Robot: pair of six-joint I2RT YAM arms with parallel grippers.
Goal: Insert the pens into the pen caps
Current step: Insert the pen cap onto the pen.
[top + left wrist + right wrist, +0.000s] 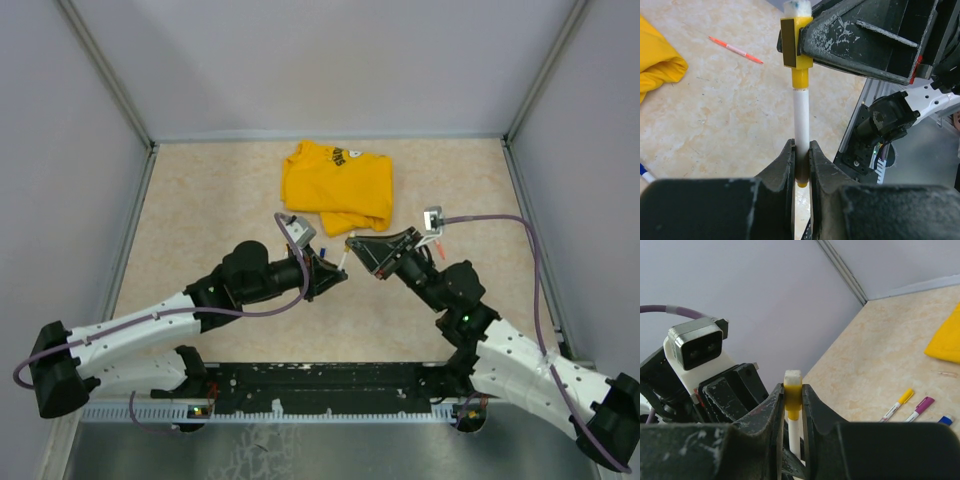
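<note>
My left gripper (801, 147) is shut on the lower end of a white-barrelled pen (801, 112) with a yellow collar. My right gripper (793, 390) is shut on a yellow cap (793, 394), which also shows in the left wrist view (797, 42). The pen's tip is inside the cap, and the white barrel (794, 432) runs from it to my left gripper. In the top view the two grippers meet above the table's middle, with the pen between them. Both hold the pen off the table.
A folded yellow T-shirt (338, 185) lies just behind the grippers. An orange-red pen (735, 49) lies loose on the table. A yellow-capped pen (897, 404), a magenta-capped pen (920, 408) and a blue-ended one (945, 420) lie side by side. Grey walls enclose the table.
</note>
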